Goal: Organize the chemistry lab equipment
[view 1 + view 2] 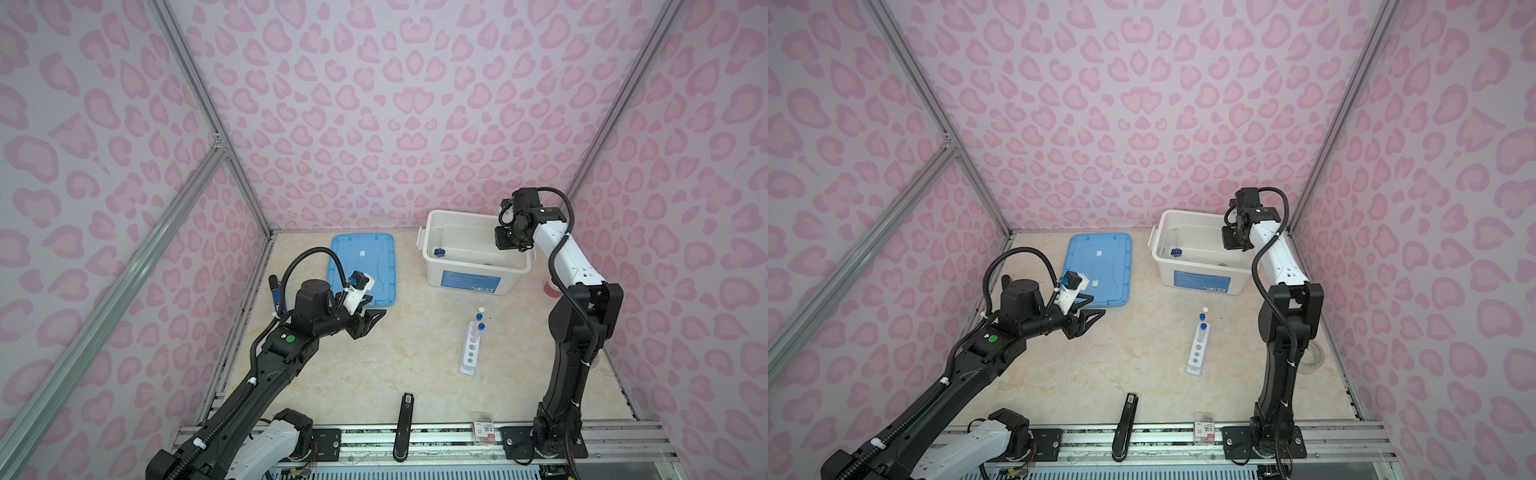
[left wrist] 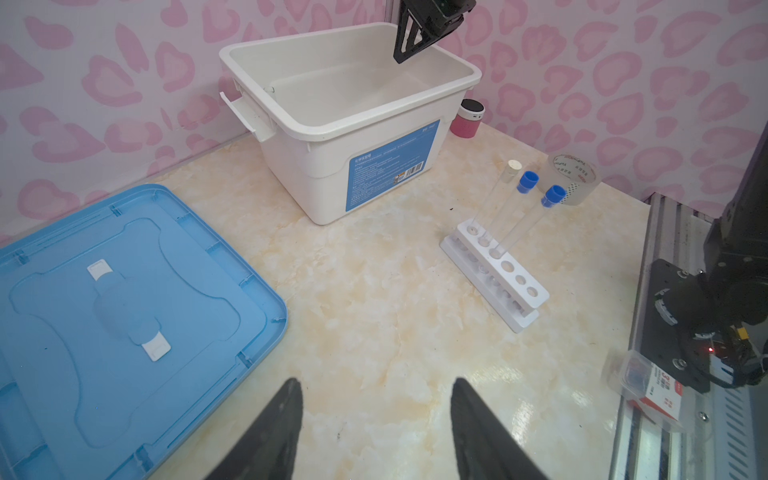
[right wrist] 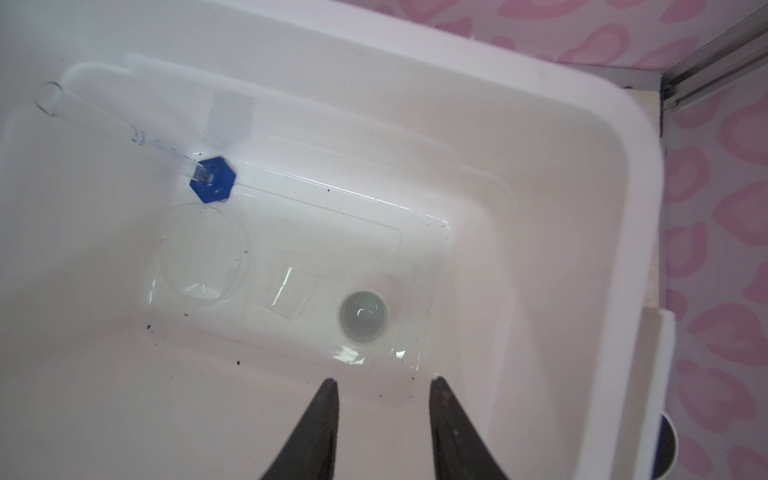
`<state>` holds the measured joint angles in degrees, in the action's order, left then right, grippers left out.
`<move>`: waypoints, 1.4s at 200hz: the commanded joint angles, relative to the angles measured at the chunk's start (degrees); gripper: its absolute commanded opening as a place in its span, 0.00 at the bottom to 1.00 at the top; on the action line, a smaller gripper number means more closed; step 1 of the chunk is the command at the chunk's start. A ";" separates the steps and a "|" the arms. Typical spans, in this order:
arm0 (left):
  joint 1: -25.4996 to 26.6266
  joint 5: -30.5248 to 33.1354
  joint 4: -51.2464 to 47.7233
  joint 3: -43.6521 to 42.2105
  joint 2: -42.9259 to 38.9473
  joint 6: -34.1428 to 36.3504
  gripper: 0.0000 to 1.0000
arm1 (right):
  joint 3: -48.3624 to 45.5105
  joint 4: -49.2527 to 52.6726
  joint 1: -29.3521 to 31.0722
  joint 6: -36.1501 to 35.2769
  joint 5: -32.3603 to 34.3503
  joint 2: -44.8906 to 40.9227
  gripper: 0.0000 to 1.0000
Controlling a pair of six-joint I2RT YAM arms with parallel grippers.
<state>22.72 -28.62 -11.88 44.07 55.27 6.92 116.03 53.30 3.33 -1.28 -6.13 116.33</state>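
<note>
While the right claw (image 3: 383, 379) gapes, the cup (image 3: 362, 316) lies beneath.

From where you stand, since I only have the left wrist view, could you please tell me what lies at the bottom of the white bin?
Observer: A small blue-based glass cylinder rests on its blue base close to a wall of the white bin; I cannot tell whether it leans.
Operator: Thank you. Is anything else in there?
Observer: Yes, a round clear glass dish, a smaller clear vessel and a tiny pale cup sit in a row on the floor.
Operator: And is the right gripper carrying something?
Observer: No. The right gripper hangs above the bin's floor with its jaws apart and nothing between them.
</note>
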 commanded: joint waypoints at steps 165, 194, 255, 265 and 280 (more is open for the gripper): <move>-16.89 18.08 0.76 5.41 15.21 -20.30 0.56 | -45.78 -34.40 15.73 5.06 -9.36 -41.50 0.38; -18.24 24.94 1.99 4.47 18.75 -23.59 0.53 | -48.65 -37.44 18.24 6.82 -11.23 -41.43 0.37; -21.02 29.04 1.08 7.60 29.05 -22.42 0.50 | -50.58 -39.47 24.31 7.18 -11.52 -39.25 0.37; -21.23 29.49 0.32 8.44 30.78 -22.09 0.49 | -50.94 -39.73 24.36 7.51 -11.52 -39.30 0.37; -21.41 30.66 -0.84 9.97 33.50 -21.81 0.48 | -51.34 -40.19 24.55 7.94 -11.71 -39.28 0.37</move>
<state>1.52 -0.71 -10.92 51.94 85.67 -15.77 65.43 15.55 27.55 5.45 -17.65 76.84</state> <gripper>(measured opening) 0.486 0.370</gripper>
